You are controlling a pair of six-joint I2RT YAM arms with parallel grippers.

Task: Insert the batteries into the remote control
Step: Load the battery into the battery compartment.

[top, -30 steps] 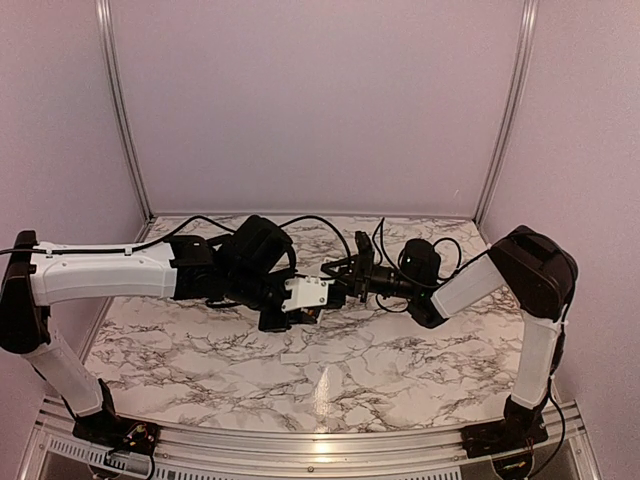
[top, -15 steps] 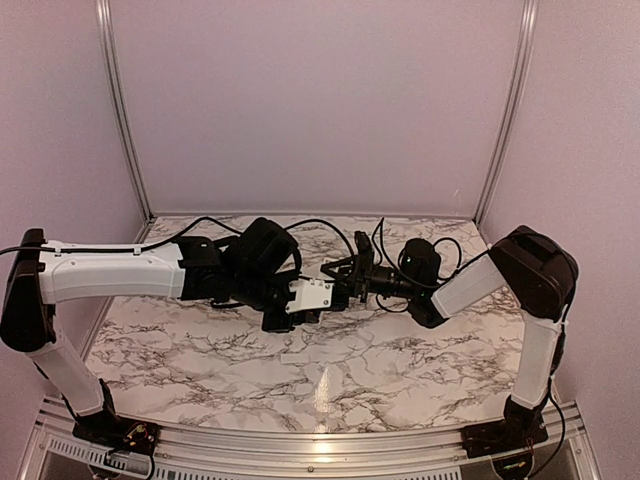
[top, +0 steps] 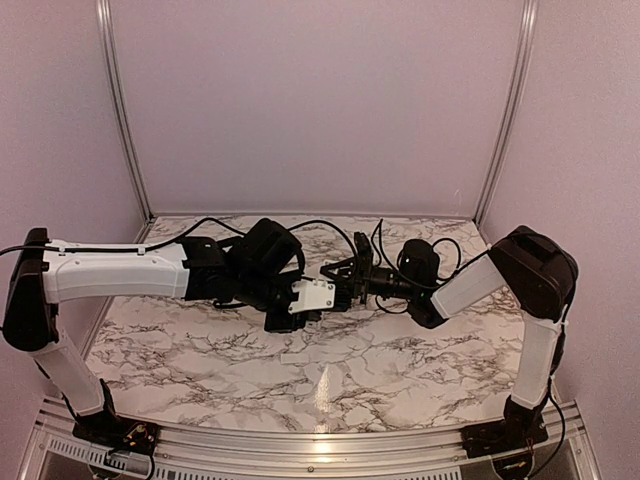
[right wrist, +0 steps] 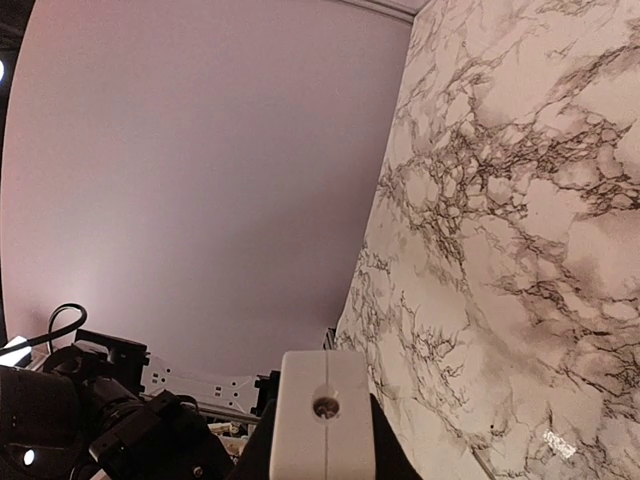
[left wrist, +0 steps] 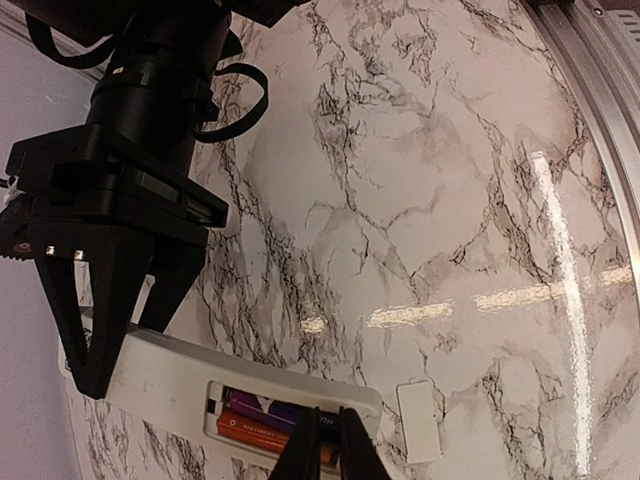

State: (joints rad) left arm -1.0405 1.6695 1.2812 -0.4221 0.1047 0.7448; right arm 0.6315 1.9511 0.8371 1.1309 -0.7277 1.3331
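The white remote control (top: 314, 295) is held off the table between the two arms. In the left wrist view it (left wrist: 170, 375) shows its open battery bay. Two batteries lie side by side in the bay: an orange one (left wrist: 250, 431) and a dark one with a purple end (left wrist: 262, 408). My left gripper (left wrist: 326, 448) has its fingers nearly together, with the tips at the right end of the bay over the batteries. My right gripper (right wrist: 322, 440) is shut on the remote's end (right wrist: 325, 415), and it also shows in the left wrist view (left wrist: 110, 300).
A small white battery cover (left wrist: 418, 421) lies flat on the marble table (top: 400, 360) just right of the remote. Black cables (top: 385, 240) loop behind the grippers. Purple walls close in the back and both sides.
My left arm has pushed a little to the right, and the remote has stayed in place. My right arm has hardly moved.
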